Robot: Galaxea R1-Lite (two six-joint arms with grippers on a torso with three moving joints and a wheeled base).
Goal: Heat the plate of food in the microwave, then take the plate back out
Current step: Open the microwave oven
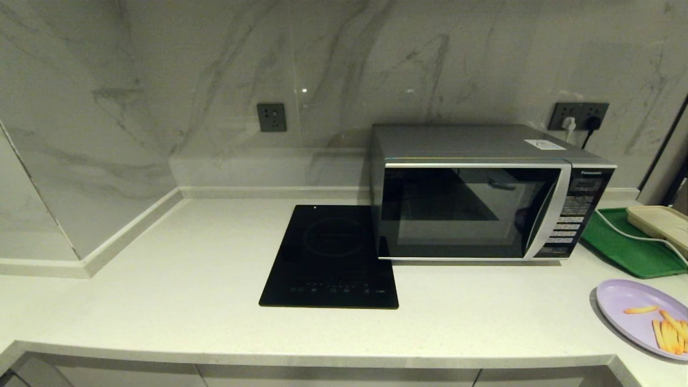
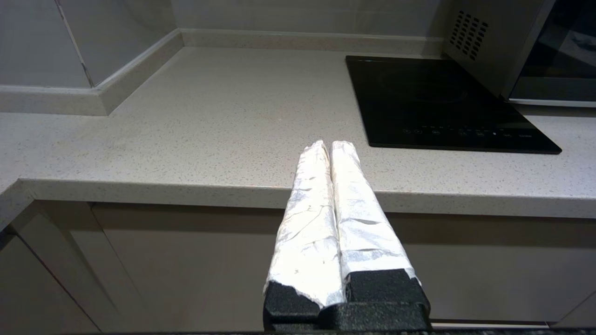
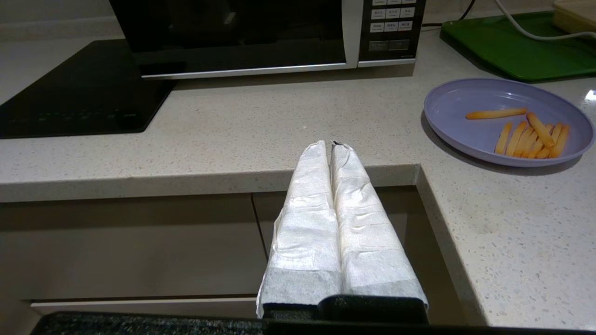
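The silver-grey microwave (image 1: 484,193) stands at the back of the counter with its dark glass door closed. The lavender plate of fries (image 1: 642,314) lies on the counter at the far right, near the front edge; it also shows in the right wrist view (image 3: 505,118). My left gripper (image 2: 329,145) is shut and empty, held in front of the counter's front edge, left of the cooktop. My right gripper (image 3: 328,145) is shut and empty too, just off the counter's edge, with the plate off to one side. Neither arm shows in the head view.
A flat black cooktop (image 1: 330,258) lies left of the microwave. A green tray (image 1: 623,244) with a cream object and a white cable sits right of it. Marble walls enclose the counter at the back and left. Cabinet fronts (image 2: 186,260) lie below the counter edge.
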